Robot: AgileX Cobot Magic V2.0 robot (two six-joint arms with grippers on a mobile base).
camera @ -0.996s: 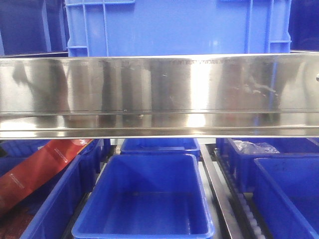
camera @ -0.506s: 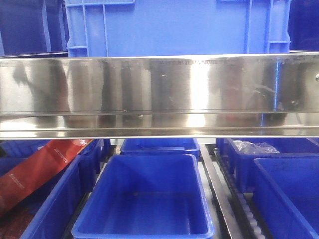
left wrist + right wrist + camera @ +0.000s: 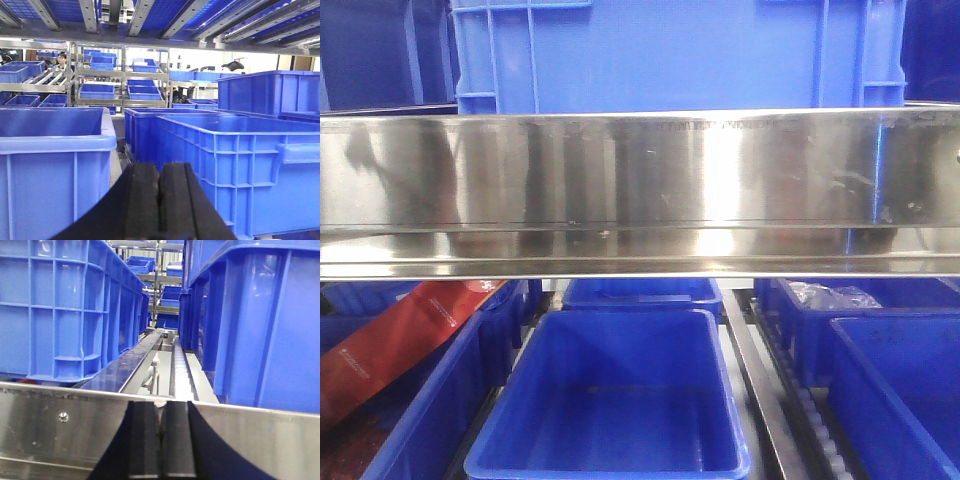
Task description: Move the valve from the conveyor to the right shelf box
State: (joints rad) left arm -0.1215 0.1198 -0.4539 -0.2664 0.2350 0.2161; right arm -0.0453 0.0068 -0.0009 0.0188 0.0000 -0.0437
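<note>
The valve doesn't show in any view, so find it before you reach. Your left gripper [image 3: 159,200] and right gripper [image 3: 162,440] both have their pads pressed together, empty. Only the front view shows the lower empty blue bin [image 3: 610,455]; the wrists see crate walls.

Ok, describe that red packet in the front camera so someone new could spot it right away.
Start at the wide steel beam across the front view and look under its left end. There, a bin holds the red packet, lying slanted. It is the brightest red thing among blue bins.
</note>
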